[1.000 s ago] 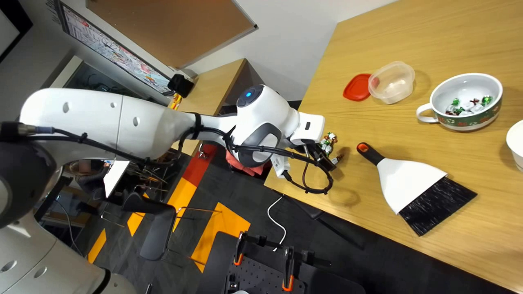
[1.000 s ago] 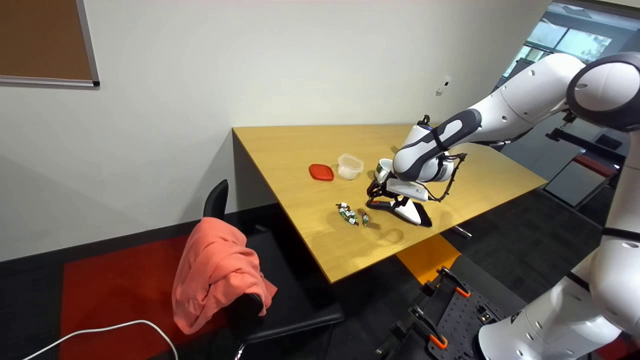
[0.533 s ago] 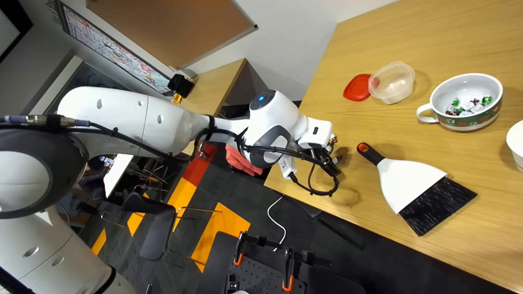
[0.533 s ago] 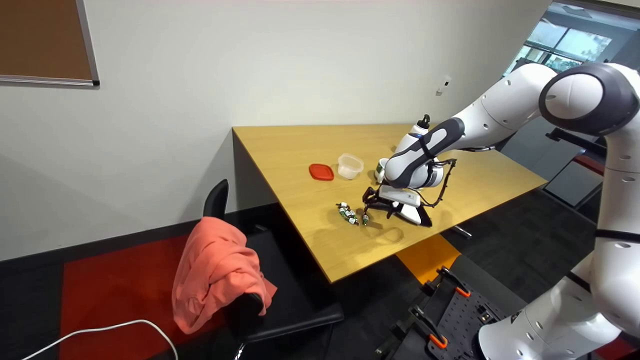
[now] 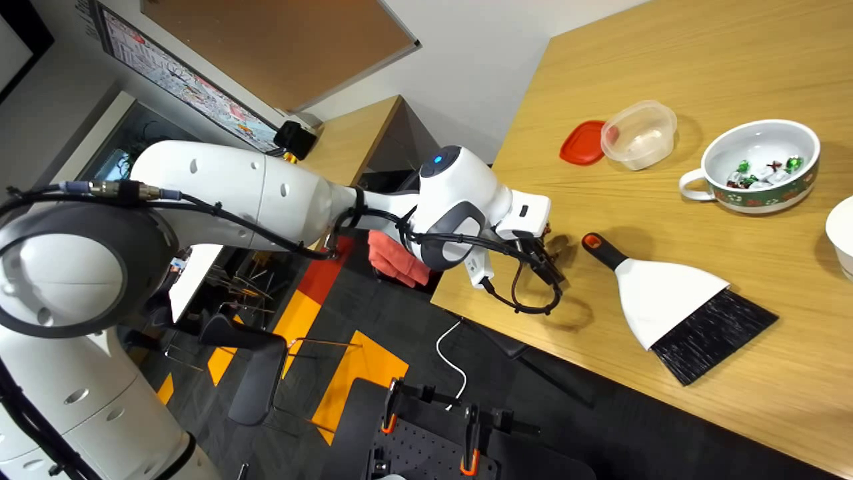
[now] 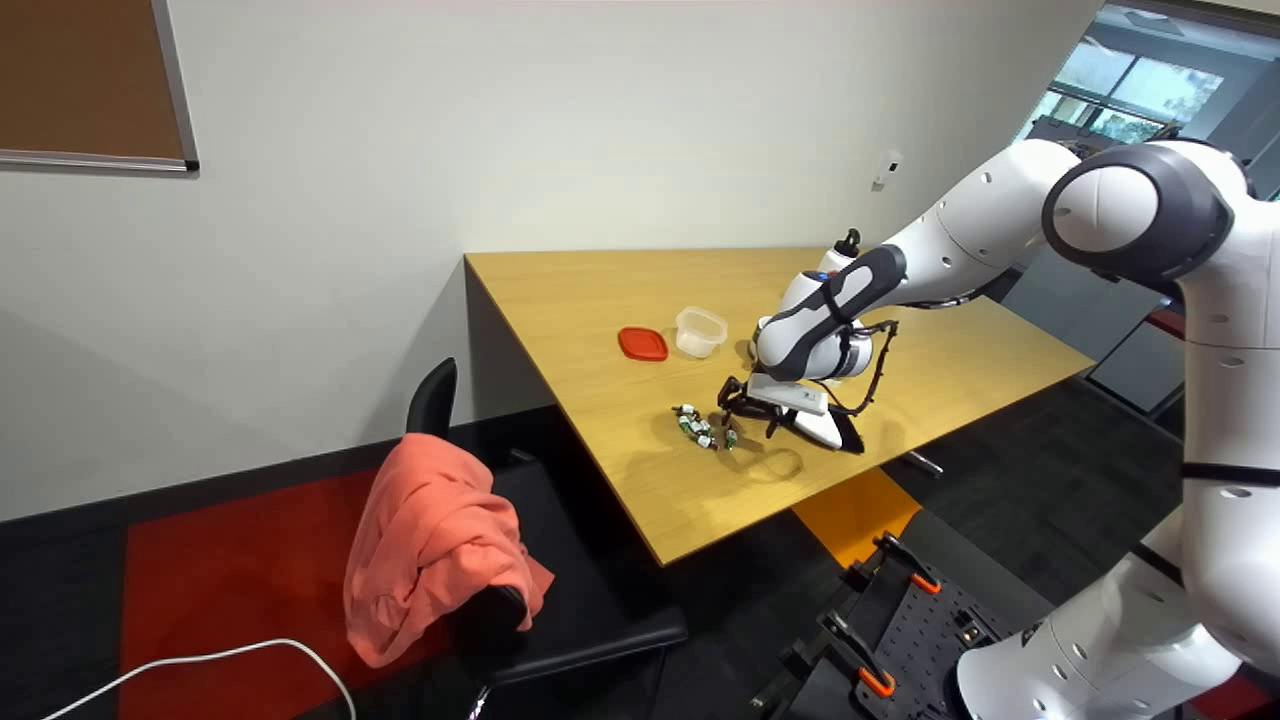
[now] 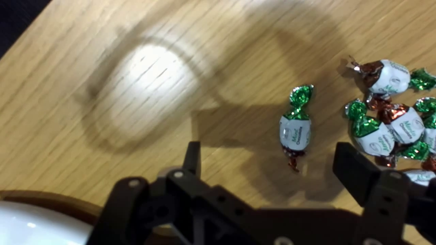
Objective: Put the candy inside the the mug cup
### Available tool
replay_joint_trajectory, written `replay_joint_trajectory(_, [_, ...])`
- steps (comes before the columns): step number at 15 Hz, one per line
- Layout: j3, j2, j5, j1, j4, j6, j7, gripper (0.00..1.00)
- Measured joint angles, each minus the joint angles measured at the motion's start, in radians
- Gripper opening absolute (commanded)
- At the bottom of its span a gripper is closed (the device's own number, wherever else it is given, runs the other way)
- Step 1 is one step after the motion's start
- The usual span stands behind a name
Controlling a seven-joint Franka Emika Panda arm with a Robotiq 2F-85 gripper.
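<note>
A foil-wrapped candy [image 7: 295, 132] lies alone on the wooden surface [image 7: 153, 115], its cluster [image 7: 405, 126] just beside it, as I watch from afar. My pincer [image 7: 268, 151] is spread and holds nothing; seen from the wrist, the candy shows between its fingers [image 7: 352, 170], nearer to one of them.

I judge the candy light, firm at its middle and slick outside, with soft twisted ends that could crumple or slide free under pressure. The place to take hold is across the white middle, squeezed gently lest the wrapper slip or the filling dent. One finger stands so near the cluster that a careless descent might nudge it.

The wrist view gives me the green and brown twists and print that seems to read "Mint Chocolate"; from outside, the wrapping is too small for that. In an exterior view I find the mug [image 5: 756, 198], well apart from the pincer, with wrapped pieces [image 5: 776, 175] inside. There the arm [image 5: 460, 207] hides the candy and nearly all the cluster. In an exterior view the cluster [image 6: 695, 427] shows plainly beside the candy, while the arm covers most of the mug.
</note>
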Motion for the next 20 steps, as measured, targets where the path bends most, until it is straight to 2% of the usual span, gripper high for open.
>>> replay_joint_trajectory(1, [0.000,0.008,0.000,0.003,0.008,-0.003,0.000,0.91])
replay_joint_trajectory(2, [0.000,0.015,0.000,0.005,0.015,-0.006,0.000,0.92])
replay_joint_trajectory(3, [0.000,0.022,0.000,0.009,0.020,-0.011,0.000,0.87])
replay_joint_trajectory(4, [0.000,0.029,0.000,0.012,0.026,-0.016,0.000,0.68])
replay_joint_trajectory(6, [0.000,0.042,0.000,0.019,0.037,-0.025,0.000,0.56])
replay_joint_trajectory(13, [0.000,0.055,0.000,0.042,0.063,-0.030,0.000,0.00])
replay_joint_trajectory(15, [0.000,0.055,0.000,0.043,0.063,-0.030,0.001,0.06])
replay_joint_trajectory(20, [-0.026,0.023,0.000,0.042,0.057,-0.030,0.000,0.06])
